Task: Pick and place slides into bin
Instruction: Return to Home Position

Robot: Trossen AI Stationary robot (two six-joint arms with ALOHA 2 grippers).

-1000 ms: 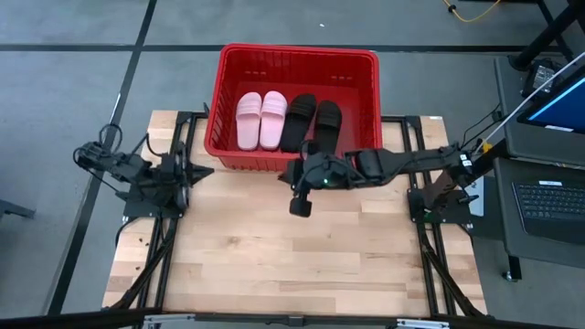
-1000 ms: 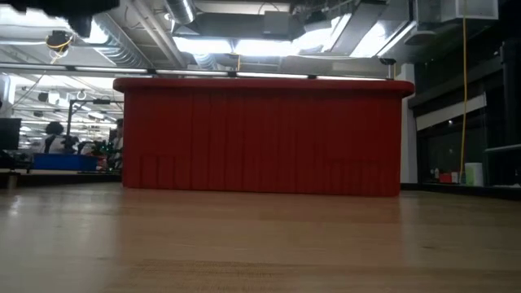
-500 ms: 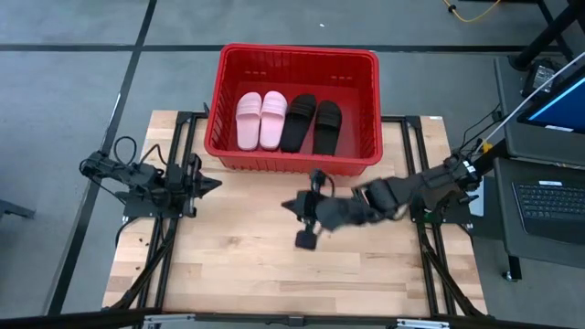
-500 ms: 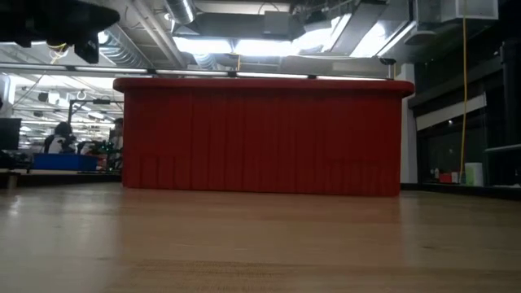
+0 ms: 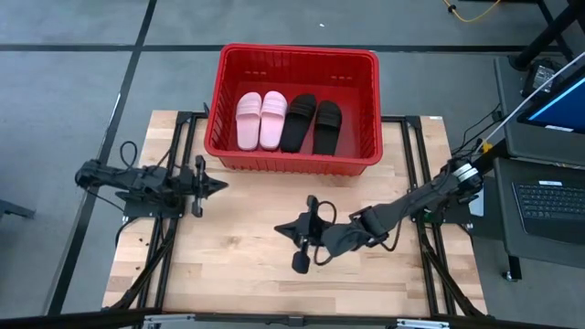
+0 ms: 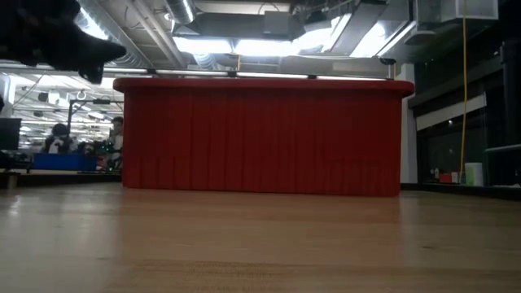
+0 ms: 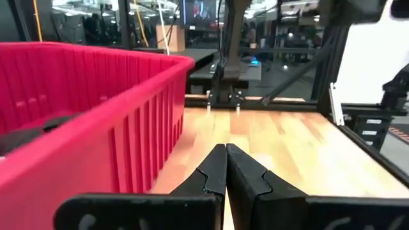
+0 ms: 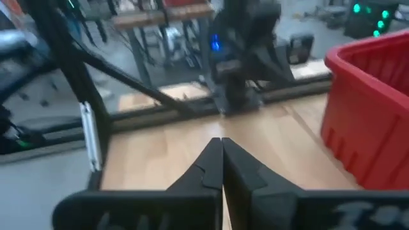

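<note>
Across the wooden table [image 5: 238,265], spotted all 4 slides [image 5: 289,122] side by side in the red bin [image 5: 297,51]. Caught right gripper [image 5: 279,228] mid-table, jaws pressed together; left gripper [image 5: 221,184] near the left edge, likewise. Called for a smooth fold-back, kept clear of that bin.

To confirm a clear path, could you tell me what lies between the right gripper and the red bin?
Nothing but bare table between the right gripper and the bin, per the high view.

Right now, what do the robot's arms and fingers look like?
Both arms are dark, slim and jointed, with black cables looped behind the left one. The left gripper and right gripper each end in two black, tapering fingers.
</note>
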